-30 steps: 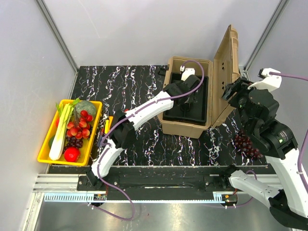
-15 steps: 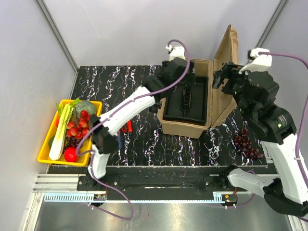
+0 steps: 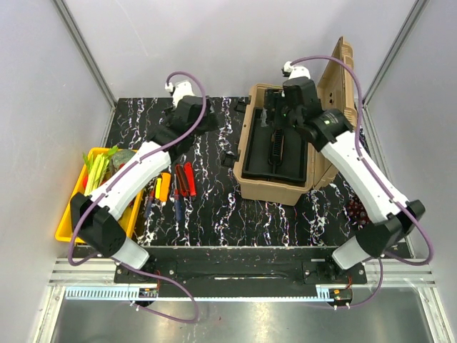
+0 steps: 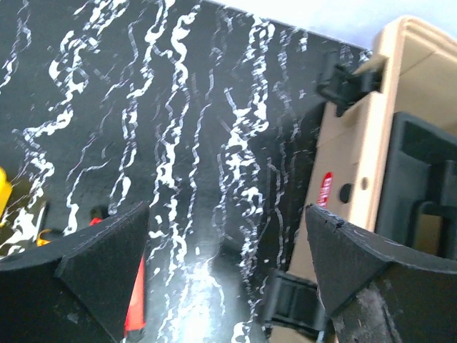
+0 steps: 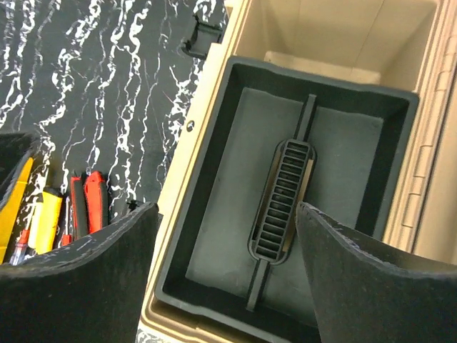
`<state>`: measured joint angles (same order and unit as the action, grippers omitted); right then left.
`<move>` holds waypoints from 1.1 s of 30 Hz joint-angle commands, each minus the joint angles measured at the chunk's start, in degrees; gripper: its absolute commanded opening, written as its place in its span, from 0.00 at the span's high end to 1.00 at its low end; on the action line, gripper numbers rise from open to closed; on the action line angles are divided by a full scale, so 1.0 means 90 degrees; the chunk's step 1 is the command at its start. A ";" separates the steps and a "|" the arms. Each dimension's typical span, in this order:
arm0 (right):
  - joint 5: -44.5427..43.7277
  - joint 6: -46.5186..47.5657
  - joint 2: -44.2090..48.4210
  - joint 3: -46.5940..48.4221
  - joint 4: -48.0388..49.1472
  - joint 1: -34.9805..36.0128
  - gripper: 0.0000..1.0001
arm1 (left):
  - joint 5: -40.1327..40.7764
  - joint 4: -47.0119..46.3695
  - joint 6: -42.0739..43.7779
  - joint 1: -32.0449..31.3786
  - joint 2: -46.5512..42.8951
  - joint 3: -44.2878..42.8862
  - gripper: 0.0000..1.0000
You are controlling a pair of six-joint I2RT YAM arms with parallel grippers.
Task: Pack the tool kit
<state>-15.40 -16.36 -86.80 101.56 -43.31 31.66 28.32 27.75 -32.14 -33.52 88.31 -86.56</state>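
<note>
Jaws open, both empty.
Left gripper [image 4: 225,239] withdrew from toolbox [image 3: 271,190] toward tools [image 3: 176,187]; right gripper [image 5: 225,239] now over tray [image 5: 218,214].

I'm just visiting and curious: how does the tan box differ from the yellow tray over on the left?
The tan box is deep, with a lid standing open; the yellow tray is shallow and has no lid. The box's black inner tray is empty, while the yellow tray holds vegetables. Both sit on the black marbled table and are open at the top.
</note>
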 commanded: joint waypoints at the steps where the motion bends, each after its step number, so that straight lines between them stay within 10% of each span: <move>1: -0.0289 -0.0632 -0.0334 0.0112 -0.0128 -0.0002 0.18 | -0.0079 -0.0232 -0.0227 0.0383 -0.0691 0.0652 0.06; 33: -0.1618 -0.2011 -0.1401 -0.0708 -0.0774 0.0017 0.37 | -0.1125 -0.0114 -0.0521 0.1332 -0.0731 0.1542 0.05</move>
<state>-25.80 -34.41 -101.51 96.66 -47.77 32.05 19.46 27.75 -36.12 -22.02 82.46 -72.49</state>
